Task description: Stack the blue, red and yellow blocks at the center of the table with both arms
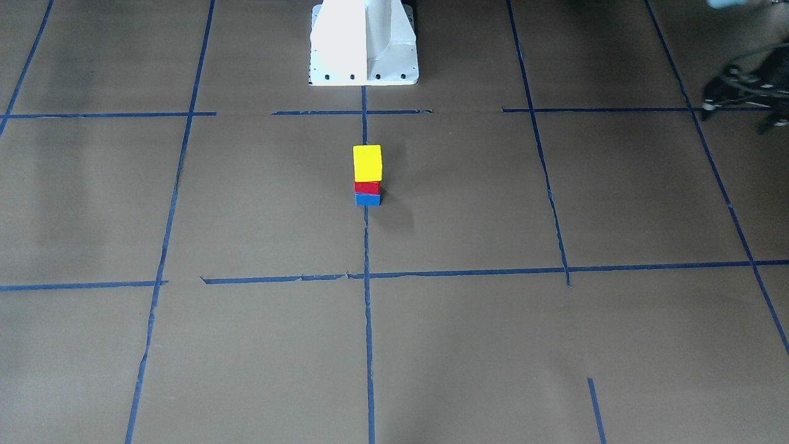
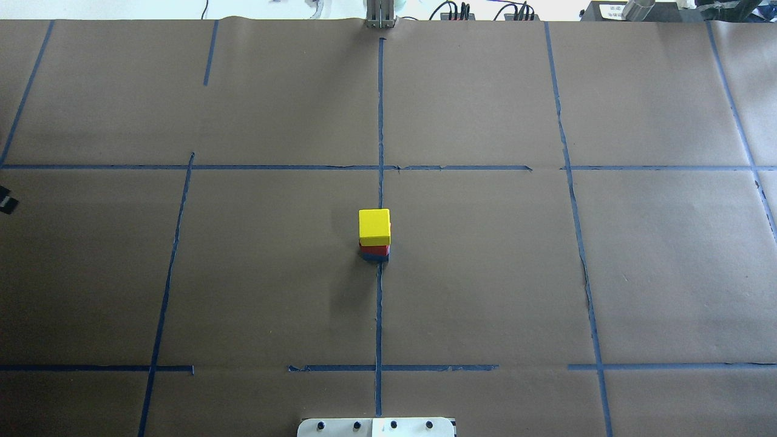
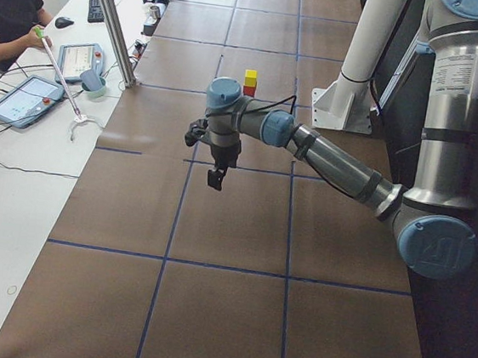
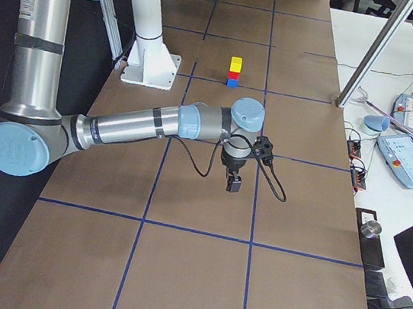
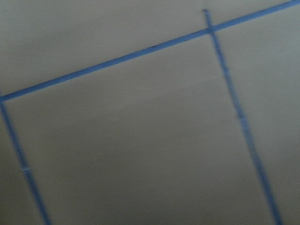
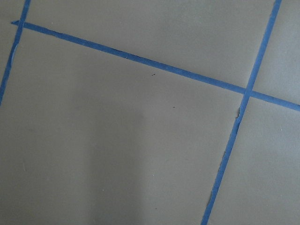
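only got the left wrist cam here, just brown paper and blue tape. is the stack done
observer: Yes: the yellow block is on the red block, which is on the blue block, and they stand upright.
operator: where is it
observer: On the centre tape line, in front of the robot's base.
operator: my left hand near it
observer: No, the left hand hangs above the paper toward the table's left end, apart from the blocks.
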{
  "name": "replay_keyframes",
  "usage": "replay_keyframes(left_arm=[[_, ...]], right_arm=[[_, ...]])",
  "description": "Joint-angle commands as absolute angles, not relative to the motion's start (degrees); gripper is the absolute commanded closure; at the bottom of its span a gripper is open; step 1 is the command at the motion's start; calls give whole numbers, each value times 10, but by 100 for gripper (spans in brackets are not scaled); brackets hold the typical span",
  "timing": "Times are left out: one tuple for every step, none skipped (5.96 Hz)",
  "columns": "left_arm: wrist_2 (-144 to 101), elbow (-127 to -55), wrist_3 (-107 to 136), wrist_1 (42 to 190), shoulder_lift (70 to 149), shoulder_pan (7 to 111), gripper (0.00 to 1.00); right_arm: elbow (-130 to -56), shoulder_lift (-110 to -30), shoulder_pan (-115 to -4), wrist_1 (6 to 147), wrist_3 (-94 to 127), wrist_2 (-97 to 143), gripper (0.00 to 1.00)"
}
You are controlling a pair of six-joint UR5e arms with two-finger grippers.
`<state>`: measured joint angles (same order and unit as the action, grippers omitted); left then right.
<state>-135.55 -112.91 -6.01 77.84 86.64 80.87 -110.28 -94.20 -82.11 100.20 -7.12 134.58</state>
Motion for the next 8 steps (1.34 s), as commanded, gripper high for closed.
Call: replay_keyframes(left_arm=[[-1399, -1015, -139, 784, 863, 905, 0], [-1397, -1005, -130, 774, 878, 908, 0], [-1399, -1013, -90, 752, 883, 912, 0], [-1397, -1013, -58, 759, 877, 914, 0], [-1361, -1011, -60, 758, 885, 913, 0], [-1348, -1018, -68, 760, 865, 914, 0], [-1349, -1027, -68, 762, 867, 913, 0], [-1348, -1014, -70, 763, 870, 912, 0]], right_arm=[[-1106, -954, -824, 1001, -75, 1346, 0], [-1127, -982, -830, 1000, -76, 1353, 0], [-1131, -1009, -836, 1000, -76, 1347, 0], [-1123, -1024, -843, 994, -81, 1350, 0], [-1114, -1027, -845, 994, -82, 1347, 0], [-1107, -1027, -850, 992, -92, 1347, 0], [-1101, -1027, -849, 991, -92, 1346, 0], [-1097, -1027, -849, 991, -91, 1345, 0]])
